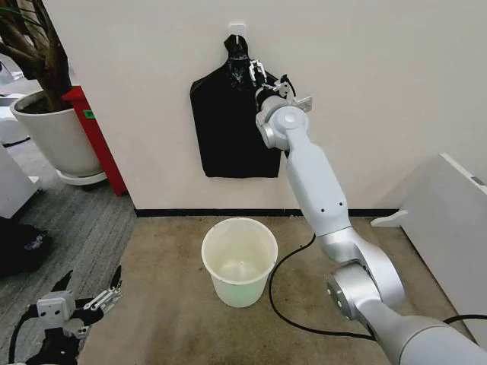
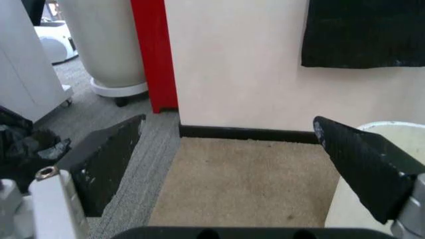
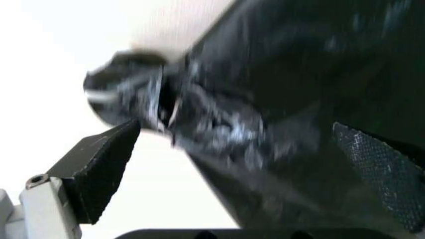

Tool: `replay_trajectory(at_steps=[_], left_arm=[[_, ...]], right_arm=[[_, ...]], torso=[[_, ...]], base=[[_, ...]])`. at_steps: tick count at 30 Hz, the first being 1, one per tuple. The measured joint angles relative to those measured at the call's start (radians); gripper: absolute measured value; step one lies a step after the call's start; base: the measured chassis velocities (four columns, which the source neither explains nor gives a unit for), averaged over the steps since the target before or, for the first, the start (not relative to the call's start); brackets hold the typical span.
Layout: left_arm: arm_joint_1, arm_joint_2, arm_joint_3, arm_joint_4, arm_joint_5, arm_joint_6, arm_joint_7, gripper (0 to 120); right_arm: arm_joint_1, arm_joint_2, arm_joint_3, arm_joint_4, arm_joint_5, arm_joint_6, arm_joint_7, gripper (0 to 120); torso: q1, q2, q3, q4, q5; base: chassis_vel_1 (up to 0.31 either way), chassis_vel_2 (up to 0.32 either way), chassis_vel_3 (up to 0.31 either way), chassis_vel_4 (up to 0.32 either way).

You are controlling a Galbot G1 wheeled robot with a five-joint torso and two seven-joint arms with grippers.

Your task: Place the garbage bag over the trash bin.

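While hanging, garbage bag point(image 1: 228, 125) (knotted) meets right gripper point(image 1: 255, 74)

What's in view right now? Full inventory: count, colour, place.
black bag bundle: 1, black, hanging flat on the wall from a white hook, knotted neck at top
trash bin: 1, cream-white, upright on the tan carpet below the bundle, nothing inside
plant pot: 1, white, far left on a wheeled base, trunk rising from it
red panel: 1, red, at the wall corner beside the pot
white furniture: 1, white, right edge
cable: 1, black, on the carpet right of the bin
right gripper: raised to the bundle's neck, fingers open
left gripper: low at left, open, holding nothing
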Motion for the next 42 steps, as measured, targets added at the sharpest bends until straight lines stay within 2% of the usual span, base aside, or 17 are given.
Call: replay_trajectory(at_steps=[7,34,36,38,40,42], left_arm=[[0.0,0.0,0.0,0.0,0.001,-0.001,0.0,100],[-0.005,-0.001,0.0,0.0,0.003,-0.003,0.001,100],[-0.005,-0.001,0.0,0.0,0.003,-0.003,0.001,100],[-0.006,-0.001,0.0,0.0,0.003,-0.003,0.001,100],[-0.006,-0.001,0.0,0.0,0.003,-0.003,0.001,100],[-0.007,-0.001,0.0,0.0,0.003,-0.003,0.001,100]], right_arm=[[0.0,0.0,-0.015,0.013,0.014,0.002,0.014,100],[0.093,0.0,-0.033,-0.124,-0.021,-0.016,-0.058,100],[0.094,0.0,-0.038,-0.126,-0.02,-0.015,-0.06,96],[0.097,0.0,-0.04,-0.128,-0.018,-0.009,-0.06,86],[0.097,0.0,-0.04,-0.128,-0.018,-0.009,-0.06,86],[0.097,0.0,-0.041,-0.13,-0.017,-0.007,-0.06,79]], torso=[[0.0,0.0,0.0,-0.0001,0.0],[0.0,0.0,0.0,-0.0001,0.0],[0.0,0.0,0.0,0.0,0.0],[0.0,0.0,0.0,0.0,-0.0001],[0.0,0.0,0.0,0.0,-0.0001],[0.0,0.0,0.0,-0.0001,0.0]], base=[[0.0,0.0,0.0,0.0],[0.0,0.0,0.0,0.0],[0.0,0.0,0.0,0.0],[0.0,0.0,0.0,0.0],[0.0,0.0,0.0,0.0],[0.0,0.0,0.0,0.0]])
